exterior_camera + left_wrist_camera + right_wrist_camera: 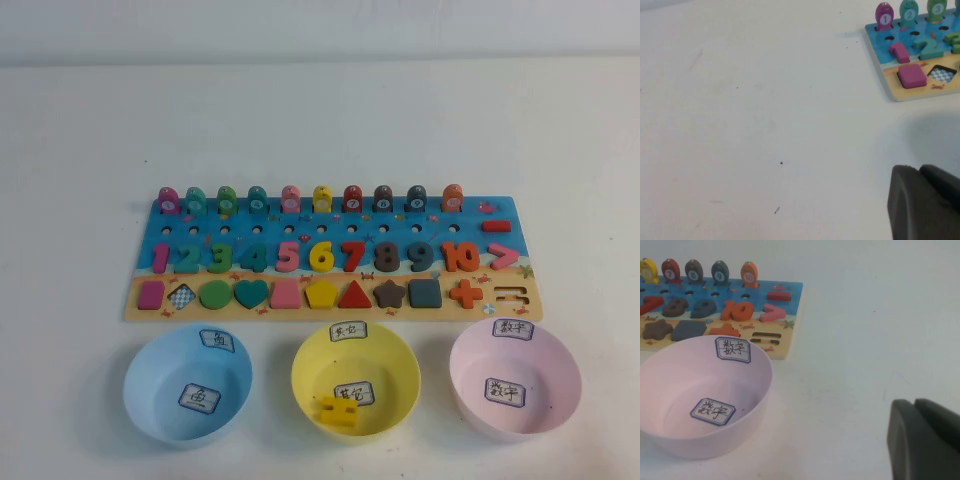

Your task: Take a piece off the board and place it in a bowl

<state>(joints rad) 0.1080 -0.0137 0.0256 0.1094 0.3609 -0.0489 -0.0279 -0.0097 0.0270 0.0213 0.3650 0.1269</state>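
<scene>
Dark plastic of the left gripper [925,200] hovered over bare table near the board [300,311]'s left end; its grip I cannot tell. Blue bowl [150,385] held nothing, yellow bowl [312,375] a yellow piece [336,411], pink bowl [560,375] nothing. Slate-blue square [424,293] sat in the board. Right gripper [925,440] hovered beside the pink bowl, grip unclear.

We see the board [505,215] printed blue above and sandy below, its slate-blue square piece [424,294] beside a brownish-grey star [389,294]. The yellow bowl [310,385] holds a yellow piece [336,412]; a light blue bowl [150,395] and pink bowl [560,385] flank it. Both the left gripper [925,205] and right gripper [925,442] are dark grey.
</scene>
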